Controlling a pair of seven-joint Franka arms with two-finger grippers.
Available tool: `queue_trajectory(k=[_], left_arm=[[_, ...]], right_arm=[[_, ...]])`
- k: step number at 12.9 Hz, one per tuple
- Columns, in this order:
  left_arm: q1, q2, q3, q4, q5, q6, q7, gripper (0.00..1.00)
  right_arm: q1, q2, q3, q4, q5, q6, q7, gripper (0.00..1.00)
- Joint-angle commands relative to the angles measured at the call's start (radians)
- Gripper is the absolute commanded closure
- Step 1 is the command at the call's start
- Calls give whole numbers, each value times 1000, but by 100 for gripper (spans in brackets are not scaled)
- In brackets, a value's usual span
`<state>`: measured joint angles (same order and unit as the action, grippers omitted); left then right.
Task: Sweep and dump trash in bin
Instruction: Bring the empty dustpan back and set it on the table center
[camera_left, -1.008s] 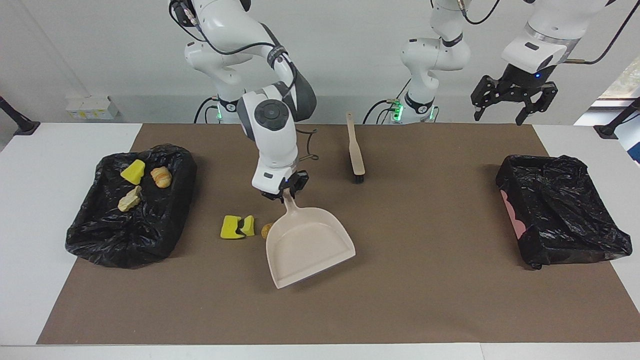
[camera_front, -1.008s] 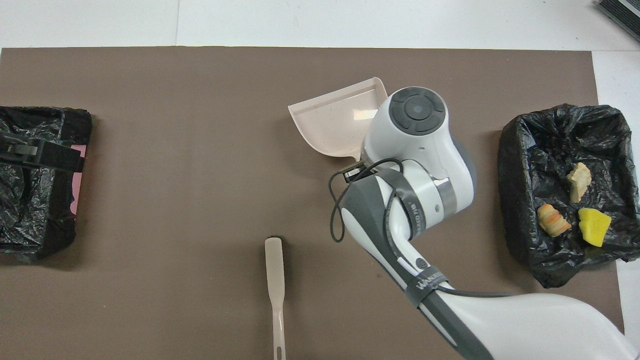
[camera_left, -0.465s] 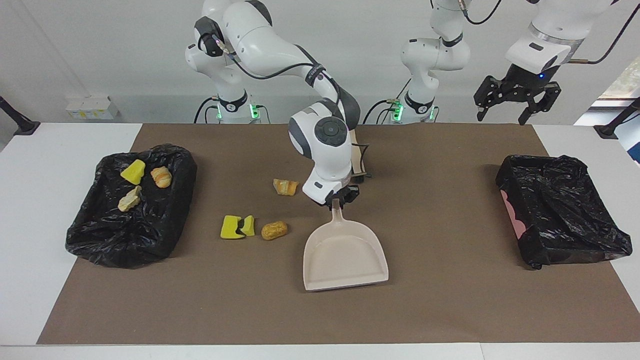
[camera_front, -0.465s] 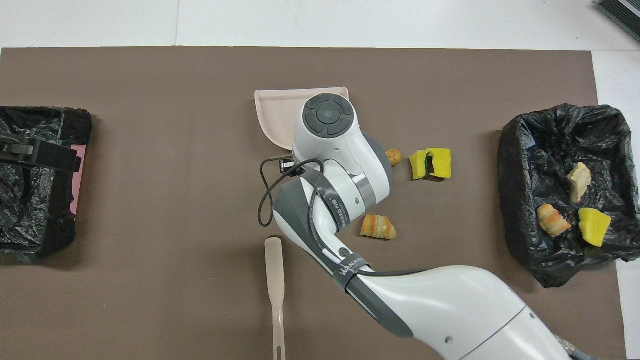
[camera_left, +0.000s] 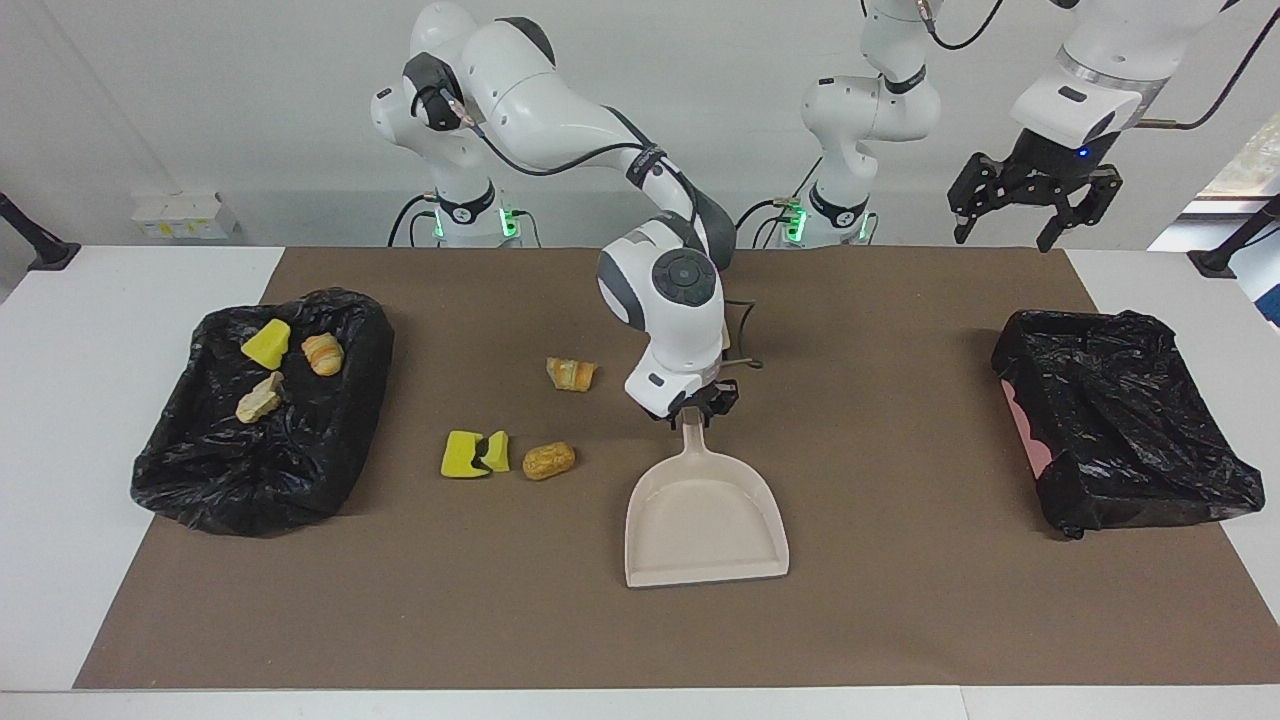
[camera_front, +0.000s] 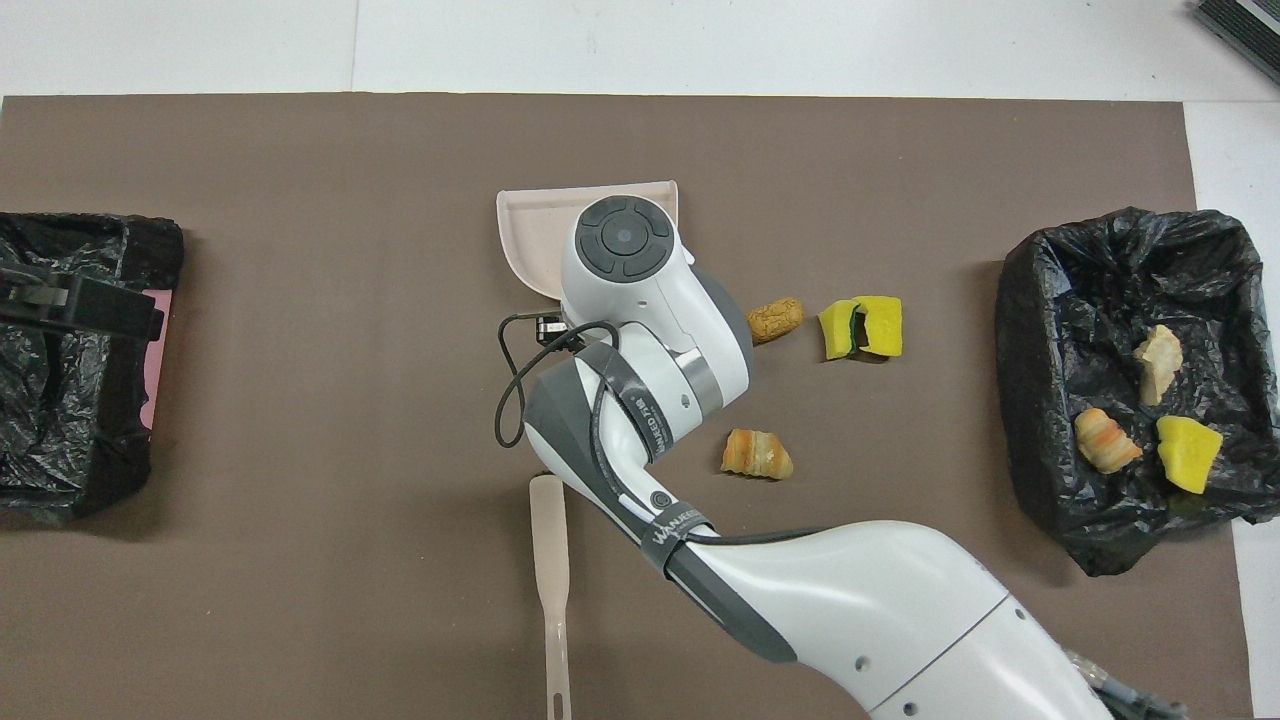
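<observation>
Facing view, clock read flat on it. Right gripper (camera_left: 697, 408) sits at the tip of the dustpan (camera_left: 705, 520) handle; can't tell whether it grips it. Pan's long axis runs 12–6, mouth at 6, away from the robots. Loose trash lies side-on to that mouth: bread bit (camera_left: 571, 373) at 10 from the gripper, bun (camera_left: 548, 460) and yellow pieces (camera_left: 475, 453) at 8. Three lumps already in the bin (camera_left: 340, 470) at 9. Left gripper (camera_left: 1000, 235) waits at 2, jaws wide, holding nothing. Brush (camera_front: 550, 560) lies nearer the robots than the pan.

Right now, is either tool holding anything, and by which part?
The right tool sits at the dustpan handle's tip; a hold cannot be told. The left tool holds nothing.
</observation>
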<state>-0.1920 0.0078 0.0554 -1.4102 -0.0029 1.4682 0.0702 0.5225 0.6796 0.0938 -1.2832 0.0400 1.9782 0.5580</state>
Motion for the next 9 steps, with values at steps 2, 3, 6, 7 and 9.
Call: queue_trajectory(k=[2,3,6,7,9], left_arm=[[26,-16,-6,-35,1,96,10,0],[25,-5,-6,-35,1,116,10,0],[10,43,-9,-38,-6,191,5,0],[8,64,-17,-38,-9,220,7,0],[-44,119,-19,-52,-14,285,-3,0]], right_arm=[[-7,-153,1,-100,32,-108,-56,0],[-4,-182,3,-117,41,-143,-43,0],[37,-316,17,-276,55,-148,-30,0],[69,-352,17,-342,55,-130,-3,0],[120,-425,18,-469,63,-52,58,0]])
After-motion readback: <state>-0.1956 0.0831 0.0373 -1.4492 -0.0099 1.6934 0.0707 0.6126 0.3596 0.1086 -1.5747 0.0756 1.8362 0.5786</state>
